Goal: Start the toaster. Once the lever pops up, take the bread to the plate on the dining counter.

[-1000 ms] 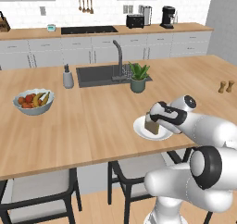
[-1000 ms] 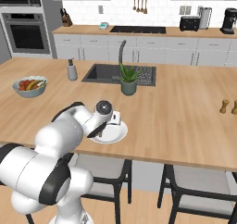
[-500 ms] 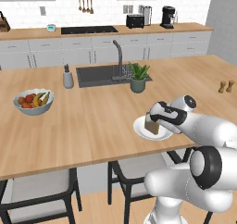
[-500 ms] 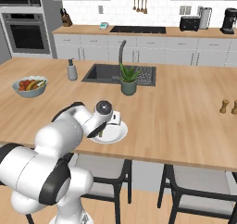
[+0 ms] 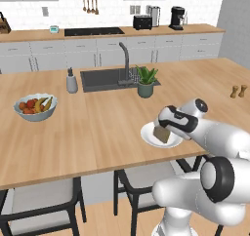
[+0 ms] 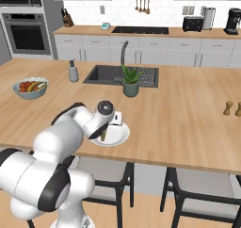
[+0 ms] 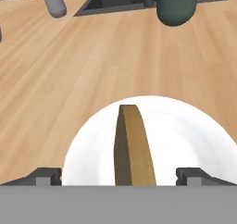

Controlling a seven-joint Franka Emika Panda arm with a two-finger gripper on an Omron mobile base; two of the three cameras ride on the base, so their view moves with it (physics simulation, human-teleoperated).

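Note:
The bread (image 7: 132, 146), a tan-brown slice, stands on its edge on the white plate (image 7: 190, 126). My gripper (image 7: 119, 177) is open just above the plate. Its fingertips (image 7: 44, 176) are spread wide on either side of the slice, with a clear gap on both sides. From the base views, the plate (image 5: 148, 137) (image 6: 121, 137) lies near the front edge of the dining counter (image 5: 97, 127), with the bread (image 5: 161, 134) (image 6: 104, 134) under my gripper (image 5: 163, 126) (image 6: 109, 127). The black toaster (image 5: 142, 22) (image 6: 193, 24) sits on the far back counter.
A potted plant (image 5: 146, 81) and the dark sink (image 5: 105, 79) with its faucet lie beyond the plate. A fruit bowl (image 5: 35, 107) is at the left, a soap dispenser (image 5: 72, 81) stands by the sink, and small shakers (image 5: 238, 90) are at the right. Dark chairs (image 5: 141, 181) stand below the counter's front edge.
The gripper's fingers have spread apart and let go of the bread, which now rests on the plate. The arm has hardly moved.

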